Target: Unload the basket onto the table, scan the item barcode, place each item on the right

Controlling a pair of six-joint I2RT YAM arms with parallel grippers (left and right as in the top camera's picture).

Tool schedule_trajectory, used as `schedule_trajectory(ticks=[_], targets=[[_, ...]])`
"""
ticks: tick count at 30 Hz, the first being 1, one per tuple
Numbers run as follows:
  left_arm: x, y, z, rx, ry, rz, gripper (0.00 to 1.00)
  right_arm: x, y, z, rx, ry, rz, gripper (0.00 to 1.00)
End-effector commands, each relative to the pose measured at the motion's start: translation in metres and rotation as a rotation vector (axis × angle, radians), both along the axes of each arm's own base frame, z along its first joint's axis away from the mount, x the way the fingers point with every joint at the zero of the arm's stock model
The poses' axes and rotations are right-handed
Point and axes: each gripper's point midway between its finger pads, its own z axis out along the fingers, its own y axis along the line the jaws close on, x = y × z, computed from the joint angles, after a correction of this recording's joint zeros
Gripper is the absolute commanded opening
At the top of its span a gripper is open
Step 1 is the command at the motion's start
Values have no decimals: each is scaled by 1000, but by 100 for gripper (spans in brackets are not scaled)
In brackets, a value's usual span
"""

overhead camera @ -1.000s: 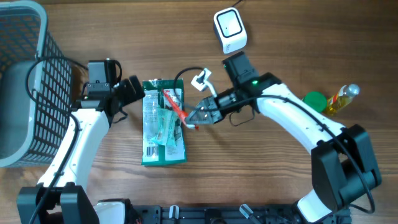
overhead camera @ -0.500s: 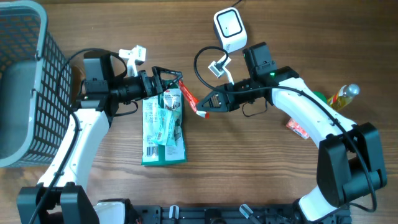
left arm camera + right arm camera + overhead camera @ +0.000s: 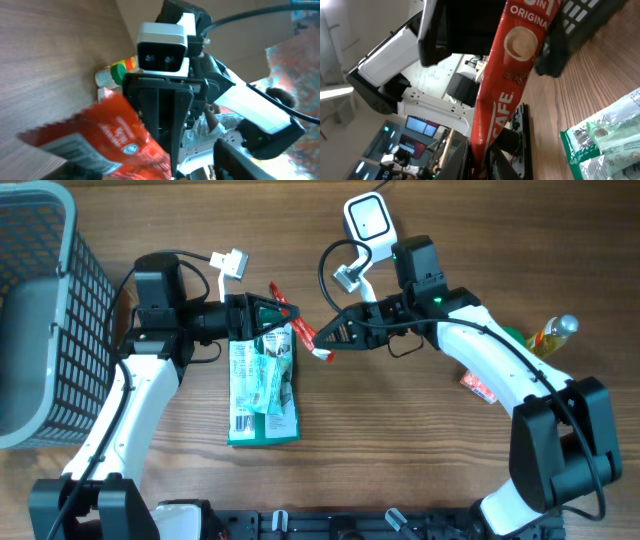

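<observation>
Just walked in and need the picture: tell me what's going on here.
The right gripper is shut on one end of a slim red foil coffee sachet, holding it up between the two arms. The left gripper has its jaws either side of the sachet's other end; whether they pinch it cannot be told. The white box-shaped scanner sits close by, and a flat green plastic packet lies on the wooden table below.

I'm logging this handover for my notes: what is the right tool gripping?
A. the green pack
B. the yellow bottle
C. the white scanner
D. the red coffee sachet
D: the right tool is shut on one end of the red coffee sachet, holding it up off the table towards the left arm.
</observation>
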Motion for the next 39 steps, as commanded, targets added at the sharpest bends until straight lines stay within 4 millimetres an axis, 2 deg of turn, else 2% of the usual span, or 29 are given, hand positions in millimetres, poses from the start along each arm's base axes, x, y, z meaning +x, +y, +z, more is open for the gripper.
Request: schedule_trajectory(ticks=[1,4,6,8,10,11,14,20,25,27,28,36,39], targets=[[-9,-3,15,-31,-37,-48,44,-3,-2,6,21,66,37,13],[-8,-3,15,-30,-37,-48,22,-3,-2,6,21,66,37,14],[-8,-3,15,-30,-38,-48,20,-3,-2,6,21,66,37,13],[-8,-3,15,-27,-48,-45,27,-3,-2,6,18,74,38,13],[-5,-2,14,-20,-57,-35,43,-3,-2,6,16,82,38,11],[-3,-2,13,-10,-57,-20,45,-3,-2,6,15,82,38,10],[-1,-2,13,-6,-65,-14,49,-8,3,6,15,82,55,11],[-1,-2,14,-6,-79,-14,49,-23,15,6,15,82,108,11],[0,-2,14,-3,-80,-10,52,-23,15,6,17,78,108,11],[0,-2,13,-2,-80,-8,65,-21,16,8,30,46,108,11],[0,-2,13,-2,-80,-8,66,-20,17,9,36,30,109,11],[0,-2,13,-2,-78,-9,69,-10,21,24,54,-41,117,11],[0,-2,13,-2,-78,-9,69,-8,22,28,54,-48,119,6]])
